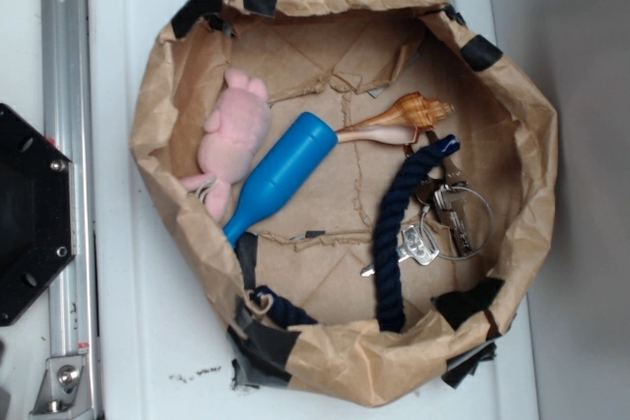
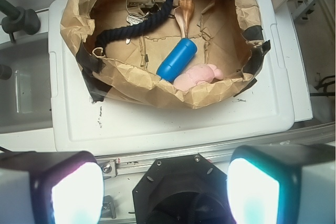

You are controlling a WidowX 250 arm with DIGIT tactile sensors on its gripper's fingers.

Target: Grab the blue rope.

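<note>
The blue rope (image 1: 393,233) is a thick navy twisted cord lying curved along the right side of a rolled-down brown paper bag (image 1: 345,366). Its shiny taped end (image 1: 445,145) points toward the seashell, and its other end (image 1: 283,310) tucks under the bag's front rim. In the wrist view the rope (image 2: 135,25) lies at the bag's far left. My gripper (image 2: 165,187) is open, far back from the bag and above the black robot base. Its two bright fingers (image 2: 68,192) stand wide apart with nothing between them. The exterior view does not show the gripper.
Also in the bag are a smooth blue plastic pin (image 1: 283,174), a pink plush toy (image 1: 234,135), a seashell (image 1: 399,123) and a key ring (image 1: 448,218) touching the rope. The bag sits on a white lid (image 1: 138,341). A black base (image 1: 30,213) and metal rail (image 1: 64,66) stand at left.
</note>
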